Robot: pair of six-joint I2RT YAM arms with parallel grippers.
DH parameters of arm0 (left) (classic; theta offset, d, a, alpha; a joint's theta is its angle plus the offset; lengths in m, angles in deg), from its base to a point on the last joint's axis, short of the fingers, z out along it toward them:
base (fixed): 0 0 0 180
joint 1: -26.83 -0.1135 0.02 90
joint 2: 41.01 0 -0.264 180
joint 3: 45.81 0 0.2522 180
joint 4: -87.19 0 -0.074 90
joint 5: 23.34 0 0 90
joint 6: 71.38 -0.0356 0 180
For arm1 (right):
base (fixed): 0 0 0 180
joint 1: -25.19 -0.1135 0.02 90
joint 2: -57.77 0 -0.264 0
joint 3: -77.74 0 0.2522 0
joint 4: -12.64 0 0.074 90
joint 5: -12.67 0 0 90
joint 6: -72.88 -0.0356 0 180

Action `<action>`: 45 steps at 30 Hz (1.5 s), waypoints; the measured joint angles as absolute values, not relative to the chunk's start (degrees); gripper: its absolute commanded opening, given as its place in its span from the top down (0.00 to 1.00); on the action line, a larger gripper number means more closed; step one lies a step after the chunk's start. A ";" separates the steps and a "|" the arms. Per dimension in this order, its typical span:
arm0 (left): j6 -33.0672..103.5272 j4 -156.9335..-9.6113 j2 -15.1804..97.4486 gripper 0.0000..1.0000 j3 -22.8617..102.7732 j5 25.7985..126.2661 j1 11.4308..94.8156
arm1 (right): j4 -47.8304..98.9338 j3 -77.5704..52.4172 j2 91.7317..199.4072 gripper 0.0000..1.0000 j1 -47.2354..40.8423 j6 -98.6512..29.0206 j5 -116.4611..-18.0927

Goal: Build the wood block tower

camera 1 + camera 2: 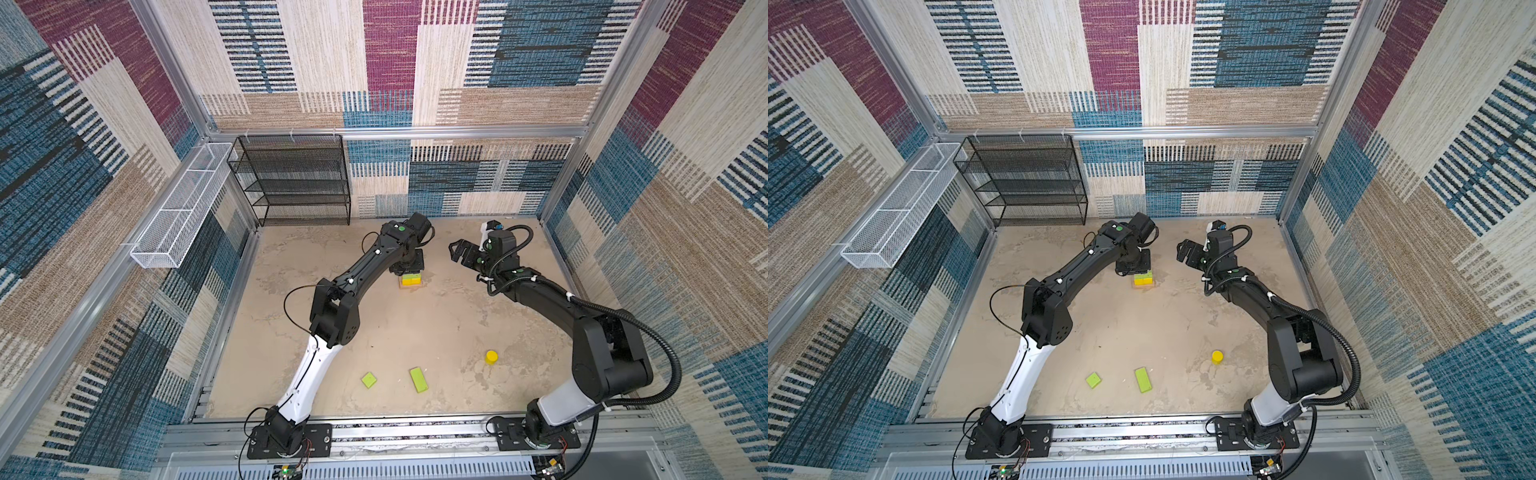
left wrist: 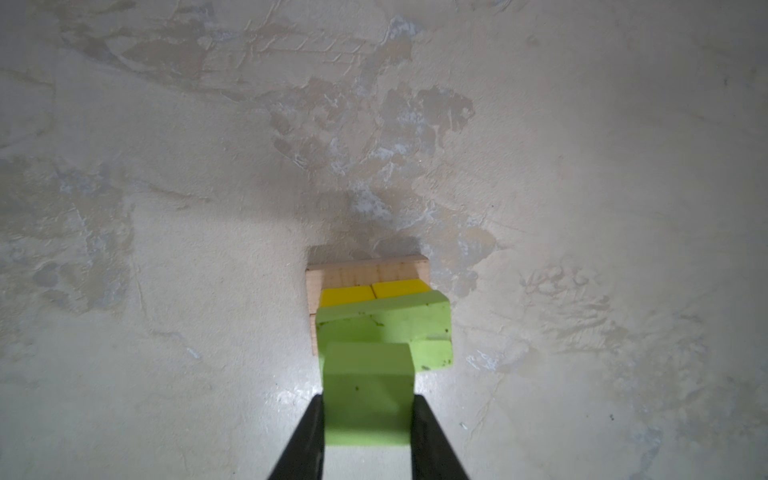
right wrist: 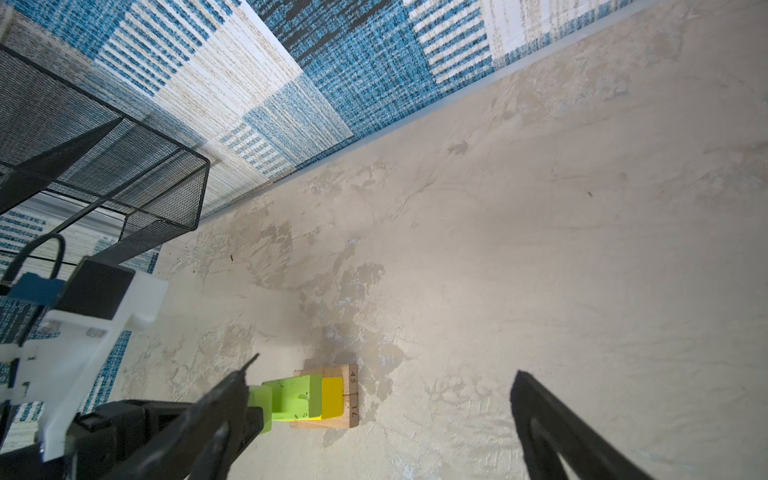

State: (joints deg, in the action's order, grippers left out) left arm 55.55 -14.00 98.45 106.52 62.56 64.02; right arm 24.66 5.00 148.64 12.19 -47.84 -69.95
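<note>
I see a black mesh rack point(image 1: 291, 178) standing at the far left corner of the mottled beige tabletop point(image 1: 415, 328), a white wire basket point(image 1: 183, 208) fixed to the patterned left wall point(image 1: 83, 166) beside it.

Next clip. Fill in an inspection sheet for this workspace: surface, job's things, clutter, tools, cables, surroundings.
Surface: mottled beige tabletop.
Job's things: part-built tower with tan bars at the base, yellow cubes on them and a top lime-green piece. Loose near the front are a square lime-green piece, a long lime-green piece and a yellow cylinder.
Clutter: nothing seen.
Tools: left tool shut on the held lime-green piece, over the tower. Right tool open, empty, apart from the tower.
Cables: black cable loop at the left elbow and corrugated hose on the right arm, both clear of the blocks.
Surroundings: black mesh shelf, white wire basket, patterned walls.
</note>
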 measured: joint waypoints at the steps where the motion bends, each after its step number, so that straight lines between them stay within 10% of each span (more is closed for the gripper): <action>1: 55.70 -14.00 98.45 0.75 106.52 62.56 64.02 | 24.66 5.00 148.64 0.01 12.26 -47.88 -69.84; 45: 55.73 -13.97 99.91 0.68 107.57 61.03 64.02 | 24.60 5.00 149.43 0.01 12.85 -47.90 -68.95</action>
